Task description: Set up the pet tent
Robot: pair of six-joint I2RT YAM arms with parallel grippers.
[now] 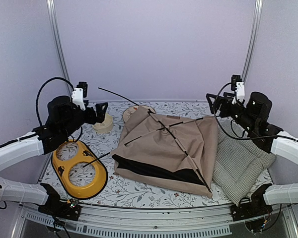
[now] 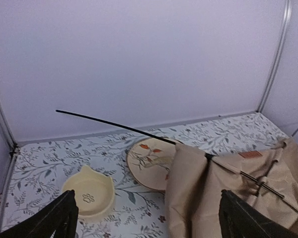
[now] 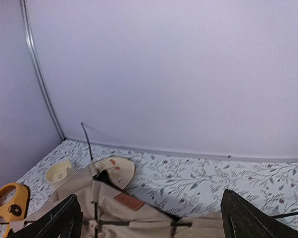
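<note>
The pet tent [image 1: 166, 148] lies collapsed flat in the middle of the table, beige fabric with thin black poles crossing it and black lining showing along its near edge. One pole [image 1: 116, 95] sticks out up-left from its back corner. Its orange-brown label [image 3: 128, 202] shows in the right wrist view, and the fabric [image 2: 228, 193] fills the lower right of the left wrist view. My left gripper [image 1: 102, 111] hovers open, left of the tent. My right gripper [image 1: 212, 102] hovers open above the tent's right back corner. Neither touches anything.
A cream cat-shaped bowl [image 1: 104, 123] and a painted round plate [image 2: 151, 162], partly under the tent, sit at the back left. A yellow double-ring bowl holder [image 1: 79, 168] lies front left. The green-checked cushion [image 1: 241, 163] lies right of the tent.
</note>
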